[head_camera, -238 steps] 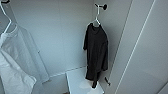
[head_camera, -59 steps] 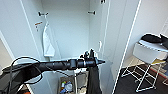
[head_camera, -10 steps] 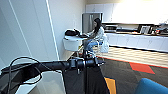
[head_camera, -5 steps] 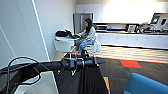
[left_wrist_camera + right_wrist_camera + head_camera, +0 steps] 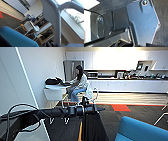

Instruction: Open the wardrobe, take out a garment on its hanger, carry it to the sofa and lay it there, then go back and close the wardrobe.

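Black limp short-sleeved top (image 5: 93, 127) hangs lower centre of the head view beneath the left gripper (image 5: 85, 102), grip state indeterminate, with the bright blue upholstered sofa (image 5: 142, 130) lower right, nearer that arm; left wrist view: pale hanger (image 5: 52, 18) upper centre, sofa lower left.

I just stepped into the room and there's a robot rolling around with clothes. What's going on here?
The robot's left arm reaches forward with its left gripper carrying the black garment, which hangs limply below it. The pale hanger shows up close in the left wrist view. A corner of the blue sofa lies just ahead to the right, so the garment is not yet laid down. Farther back, a person sits at a small white table in the kitchen area.
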